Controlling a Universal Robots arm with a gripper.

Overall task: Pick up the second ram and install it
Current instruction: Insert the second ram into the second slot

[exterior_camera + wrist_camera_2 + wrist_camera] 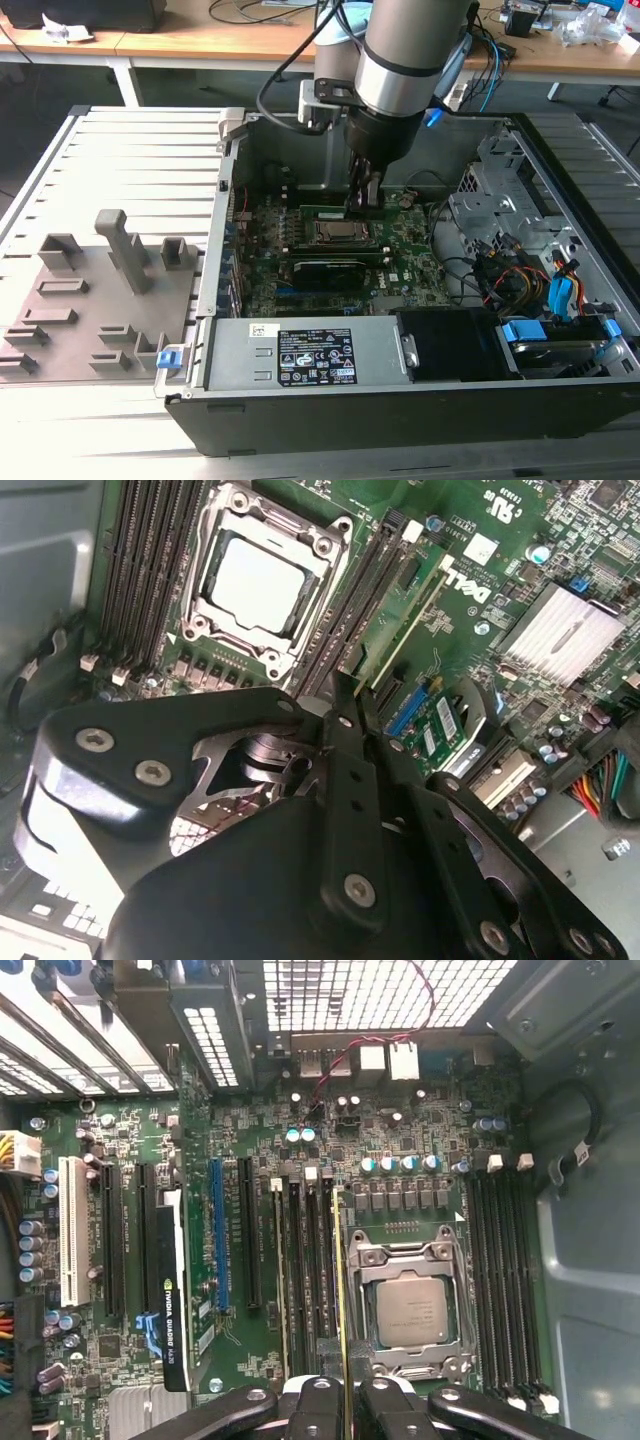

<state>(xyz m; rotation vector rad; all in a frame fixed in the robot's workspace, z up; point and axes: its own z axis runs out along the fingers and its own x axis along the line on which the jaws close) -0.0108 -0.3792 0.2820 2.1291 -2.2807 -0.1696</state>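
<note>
The claw [345, 1392] is clamped on the second ram [342, 1290], holding the thin green stick edge-on over the black memory slots [300, 1270] just beside the CPU socket [408, 1305] on the motherboard [400, 1140] inside the open computer case [400, 400].

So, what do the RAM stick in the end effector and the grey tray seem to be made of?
RAM stick: apparently fibreglass circuit board, matte green, with a thin pale edge. Grey tray: probably moulded plastic, matte uniform grey, with ribs and upright posts; painted metal is possible.
</note>
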